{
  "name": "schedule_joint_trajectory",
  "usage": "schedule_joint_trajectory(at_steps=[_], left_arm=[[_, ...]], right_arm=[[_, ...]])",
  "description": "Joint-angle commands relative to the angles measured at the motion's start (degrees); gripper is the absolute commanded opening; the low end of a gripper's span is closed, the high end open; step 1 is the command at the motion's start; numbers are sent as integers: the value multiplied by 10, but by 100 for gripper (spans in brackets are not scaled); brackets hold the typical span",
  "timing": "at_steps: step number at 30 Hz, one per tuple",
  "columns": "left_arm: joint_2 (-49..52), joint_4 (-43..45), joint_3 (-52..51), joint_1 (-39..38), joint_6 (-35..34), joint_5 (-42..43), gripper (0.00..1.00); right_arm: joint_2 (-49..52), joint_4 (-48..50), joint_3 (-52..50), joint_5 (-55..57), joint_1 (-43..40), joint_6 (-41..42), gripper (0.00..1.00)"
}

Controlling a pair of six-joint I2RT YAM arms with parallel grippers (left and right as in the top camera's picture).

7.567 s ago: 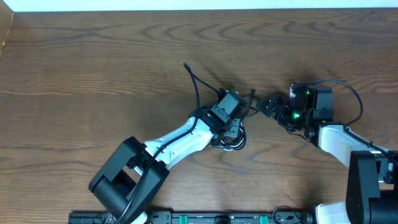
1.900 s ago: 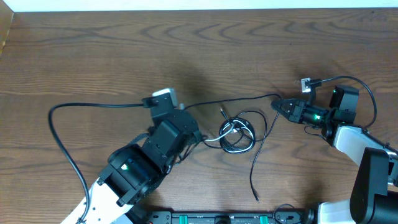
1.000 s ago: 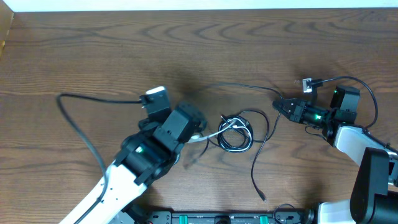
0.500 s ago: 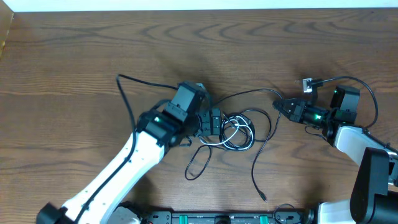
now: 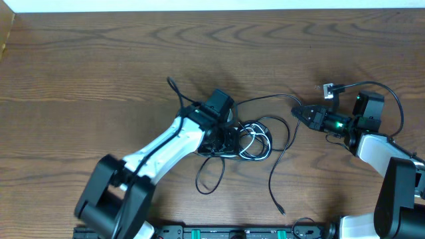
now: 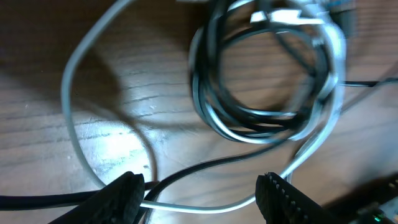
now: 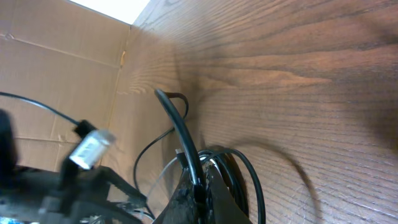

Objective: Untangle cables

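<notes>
— Where are the cables lying?

— The bundle (image 5: 252, 141) is sitting in the middle of the table (image 5: 80, 60). It is a tight ring of black turns, with the white cable (image 6: 67, 93) threading through it and swinging out in one wide loop on the wood. One black cable (image 5: 265, 99) is arching away from the ring toward the right side, and a black tail (image 5: 275, 189) is trailing down toward the near edge.

— And the claws?

— The right gripper (image 5: 300, 113) is pinching that arching black cable, clenched on it, well apart from the ring. The left gripper (image 6: 202, 198) is hanging low just beside the ring, released. Its fingers (image 6: 124, 193) are standing wide, with a white strand and a black strand running across the gap, neither one squeezed (the wrist view is blurring at the ring, so I am not counting turns).

— So what is the step calling for?

— I am reading it as a pick at the edge of the ring. To do it well, the left claw should be closing on one strand only, preferably the white one, since it looks the shorter. Then it should be drawing that strand out along the way it is lying, not straight up. The right side should be anchoring rather than tugging, or the ring is likely going to cinch tighter.
</notes>
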Motion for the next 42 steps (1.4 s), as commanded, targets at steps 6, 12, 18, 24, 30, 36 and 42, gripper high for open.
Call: schedule_joint_trajectory(at_steps=[6, 12, 18, 24, 30, 36, 42], left_arm=[[53, 18, 0, 0, 4, 7, 61], [54, 38, 0, 0, -16, -9, 60], [54, 46, 0, -25, -50, -74, 52], [54, 63, 0, -68, -99, -157, 50], [54, 79, 0, -84, -113, -193, 42], [55, 80, 0, -85, -128, -197, 36], [55, 80, 0, -87, -128, -197, 36]], right_arm=[[0, 1, 1, -4, -5, 3, 1], [0, 1, 1, -2, -5, 3, 1], [0, 1, 1, -2, -5, 3, 1], [0, 1, 1, -2, -5, 3, 1], [0, 1, 1, -2, -5, 3, 1], [0, 1, 1, -3, -5, 3, 1], [0, 1, 1, -3, -5, 3, 1]])
